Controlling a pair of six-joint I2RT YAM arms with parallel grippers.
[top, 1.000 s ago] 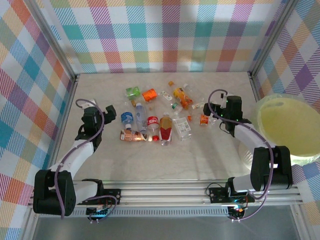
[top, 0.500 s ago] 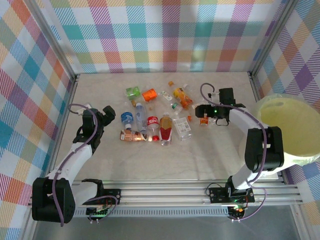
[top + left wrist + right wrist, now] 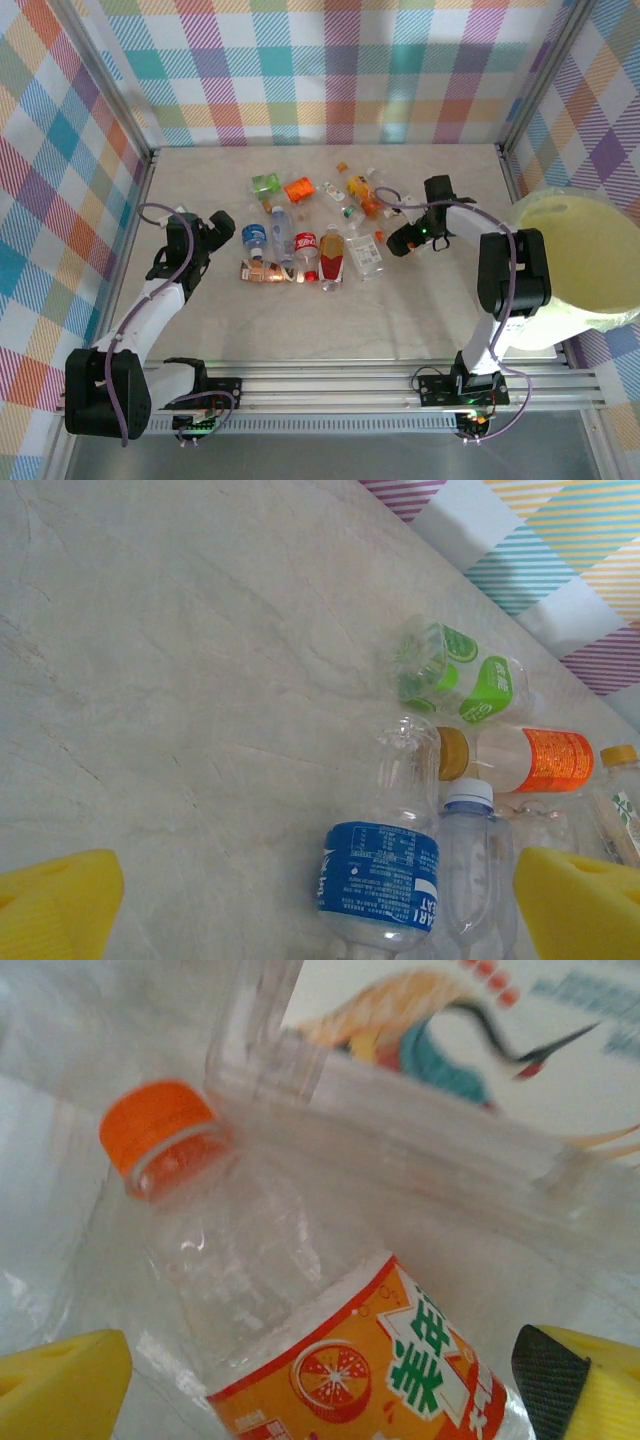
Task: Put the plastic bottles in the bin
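On marbled tabletop (image 3: 300,310) (plaid-walled), plastic bottles (image 3: 306,242)

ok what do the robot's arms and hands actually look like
The left arm and right arm are white tubes with black joints, purple cables looping alongside. The left hand and right hand are black with yellow fingers.

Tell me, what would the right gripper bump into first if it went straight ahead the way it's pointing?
Most likely the orange-capped bottle with the orange fruit label. In the wrist view it lies right ahead of the open right gripper, and looks very close, though depth is hard to judge.
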